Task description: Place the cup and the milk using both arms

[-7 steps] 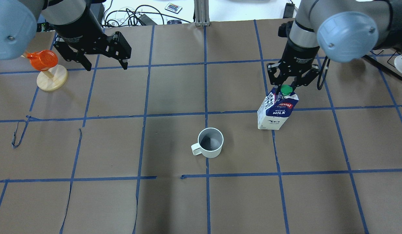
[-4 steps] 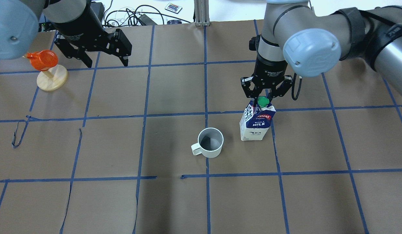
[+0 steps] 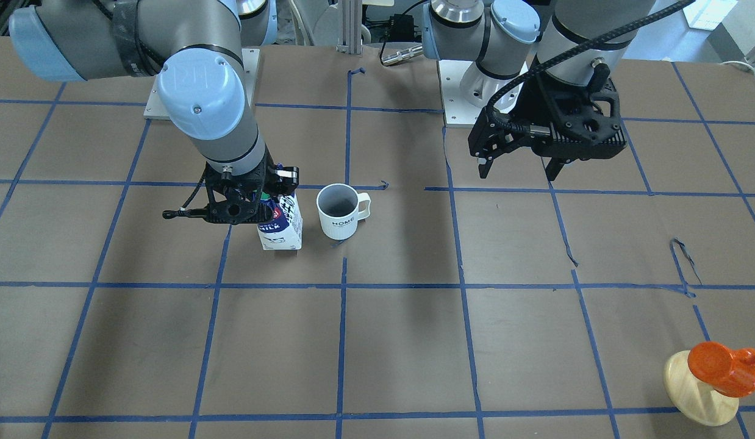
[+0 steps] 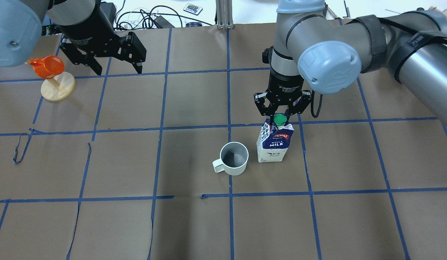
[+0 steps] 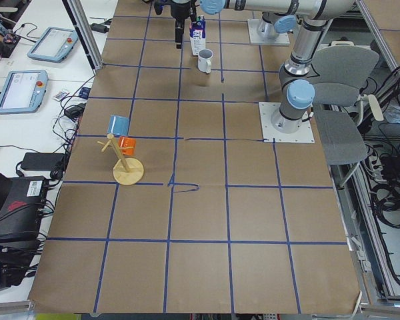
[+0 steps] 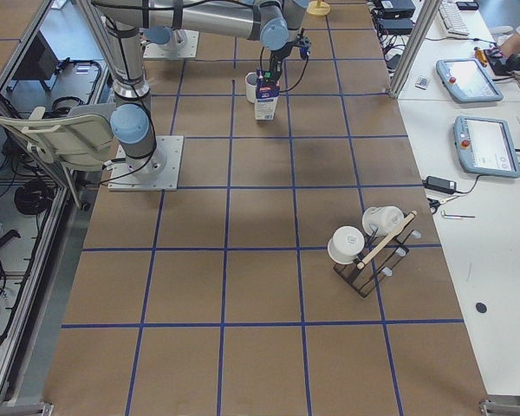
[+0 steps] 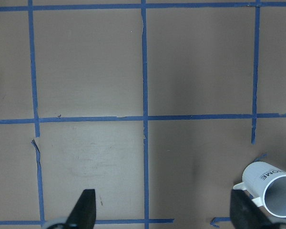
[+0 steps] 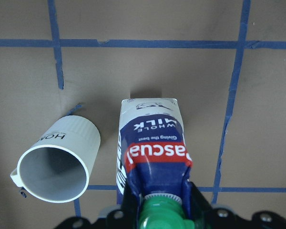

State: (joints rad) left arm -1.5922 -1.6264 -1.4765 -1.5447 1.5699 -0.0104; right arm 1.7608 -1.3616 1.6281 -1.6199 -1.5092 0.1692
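Two items at centre of overhead view: cup point(image 4: 234, 158) upright, milk point(image 4: 273, 144) just right of it, not touching. Right gripper point(image 4: 279, 117) pinches the milk's gable top, likely to keep it vertical for set-down. Left gripper point(image 4: 118, 70) spread wide, empty, upper left, probably parked clear.

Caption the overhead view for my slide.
Right gripper holds the milk by its top beside the cup; left gripper hangs open, far off.
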